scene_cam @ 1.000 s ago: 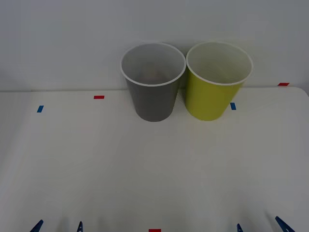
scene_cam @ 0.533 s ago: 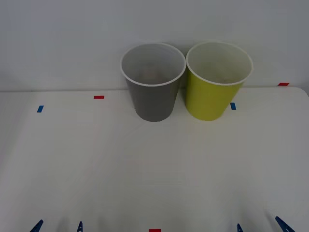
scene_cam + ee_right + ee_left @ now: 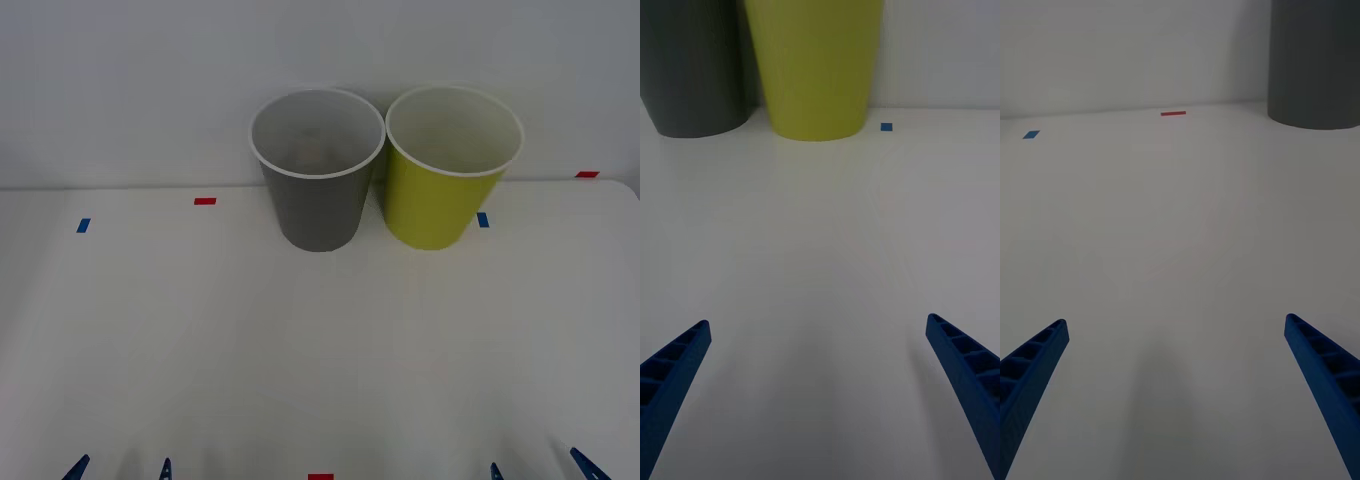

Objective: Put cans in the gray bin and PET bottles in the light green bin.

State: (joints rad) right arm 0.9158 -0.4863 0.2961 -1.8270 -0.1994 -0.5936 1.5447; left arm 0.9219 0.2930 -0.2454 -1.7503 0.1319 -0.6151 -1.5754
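Note:
The gray bin (image 3: 318,200) and the light green bin (image 3: 440,195) stand upright side by side at the back of the white table, against the wall. Something dim and reddish shows low inside the gray bin; I cannot tell whether it is a can. PET bottles are out of view. My left gripper (image 3: 121,468) sits open at the table's near edge on the left, with nothing between its fingers (image 3: 1034,360). On the near right, my right gripper (image 3: 538,468) is open and holds nothing, pointing toward the light green bin (image 3: 816,67) with the gray bin (image 3: 692,67) beside it.
Small tape marks lie on the table (image 3: 300,350): red tape (image 3: 205,201) and blue tape (image 3: 83,225) at the back left, blue tape (image 3: 483,219) by the green bin, red tape (image 3: 587,174) at the far right, red tape (image 3: 320,477) at the front edge.

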